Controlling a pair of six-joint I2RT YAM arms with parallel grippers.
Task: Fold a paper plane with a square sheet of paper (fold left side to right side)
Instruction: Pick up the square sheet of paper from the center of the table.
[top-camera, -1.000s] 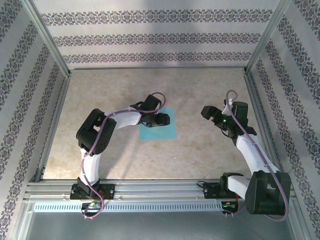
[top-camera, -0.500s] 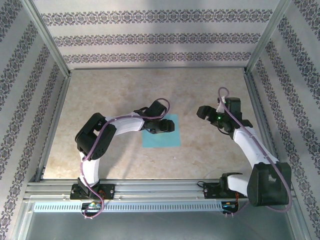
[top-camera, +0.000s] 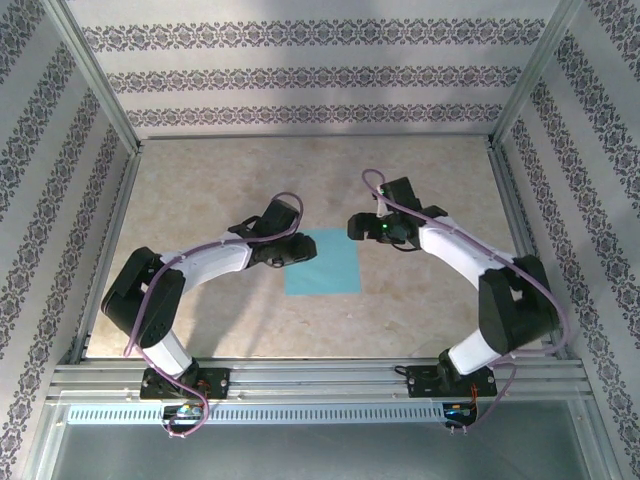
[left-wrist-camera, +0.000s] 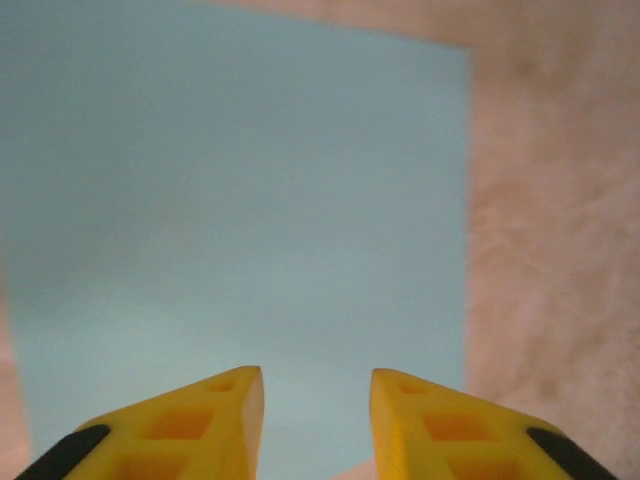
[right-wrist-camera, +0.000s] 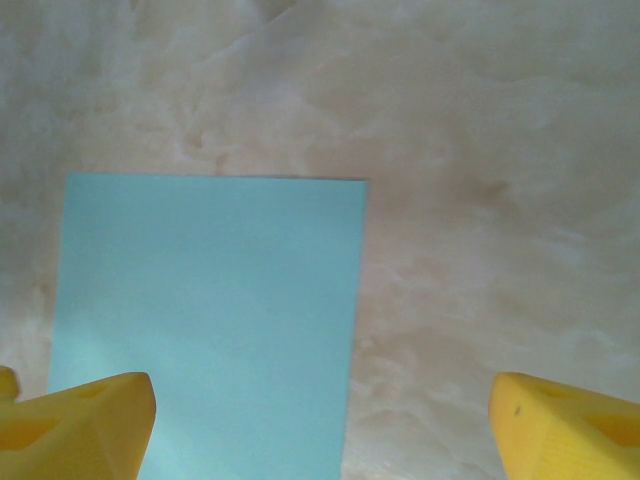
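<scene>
Paper lies flat: the square sheet of paper (top-camera: 325, 265) rests in 1 layer near the middle of the table (top-camera: 200, 190), with no crease or lifted corner that I can make out. That spot sits between the 2 arms, which I judge is why it is there: each arm can reach its own side of the sheet without crossing the other.

At the sheet's left edge are the left fingers (top-camera: 293, 250). In the left wrist view these fingers (left-wrist-camera: 220, 420) stand close together with a narrow gap between them. The sheet (left-wrist-camera: 250, 200) spreads out flat beyond them and shows plainly through the gap. Nothing looks pinched. Whether the tips touch the paper I cannot tell. The placement fits the task, since the left side is the one that has to be lifted and carried over to the right.

Near the far right corner of the sheet hover the right fingers (top-camera: 357, 227). They are spread wide and grasp nothing. In the right wrist view 1 finger (right-wrist-camera: 90, 415) sits over the sheet (right-wrist-camera: 210, 310) and the other over bare table (right-wrist-camera: 480, 200), so the right edge runs between them. I judge this arm is placed to steady or meet that edge.

The fold itself is not yet begun.
</scene>
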